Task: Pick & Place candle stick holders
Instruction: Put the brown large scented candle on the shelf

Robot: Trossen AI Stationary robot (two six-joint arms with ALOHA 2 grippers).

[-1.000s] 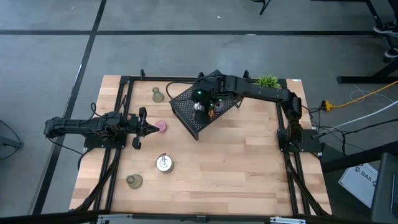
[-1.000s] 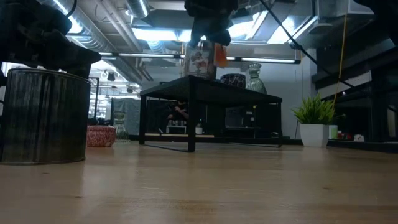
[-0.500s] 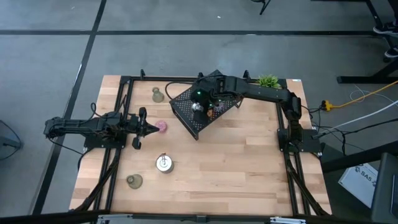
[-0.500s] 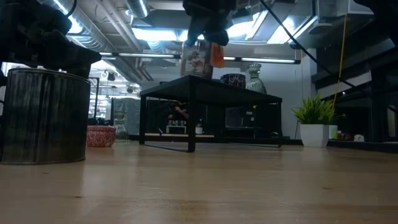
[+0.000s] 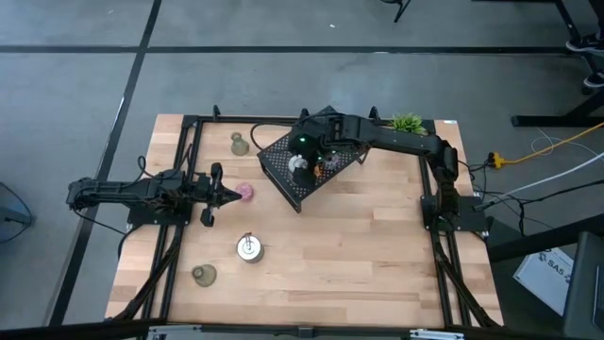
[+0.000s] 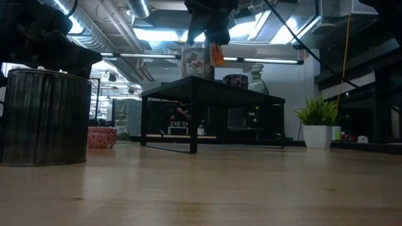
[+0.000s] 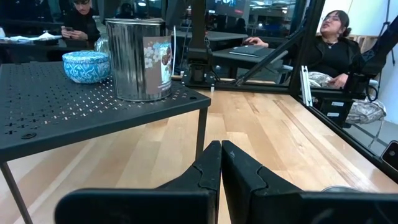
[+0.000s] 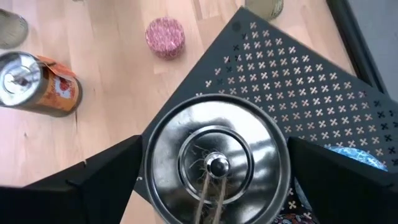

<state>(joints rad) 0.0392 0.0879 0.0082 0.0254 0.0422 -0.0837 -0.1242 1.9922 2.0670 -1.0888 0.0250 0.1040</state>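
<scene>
Viewed from above: pale wooden table (image 5: 359, 255) with black perforated metal rack (image 5: 307, 170) near its far middle. Right gripper (image 5: 304, 162) poised directly over the rack, fingers spread wide on either side of a shiny silver cylindrical holder with centre post (image 8: 216, 167), gripping nothing. Holder standing upright on the rack top, near the front corner; seen level across the table at (image 6: 196, 61), its base on the rack surface and the gripper just above it. Blue patterned round cup (image 7: 86, 66) also on the rack top, beside the silver holder and apart from it. Further items visible on the rack behind, kind not discernible.

Left gripper (image 5: 229, 195) held still well above the table's left side, fingers pressed together and empty, tips meeting at (image 7: 220, 163). Pink round cup (image 5: 245, 193) on the wood below those tips. Second silver holder with an orange-labelled side (image 5: 249, 247) upright on the table nearer the front. 2 olive-green glass holders on the wood: 1 at the far left (image 5: 239, 144), 1 near the front left (image 5: 204, 275). Small green potted plant (image 5: 407, 123) at the far edge, near the right arm.

Beyond the table: 2 seated persons, 1 at (image 7: 81, 22) and 1 at (image 7: 336, 46).
</scene>
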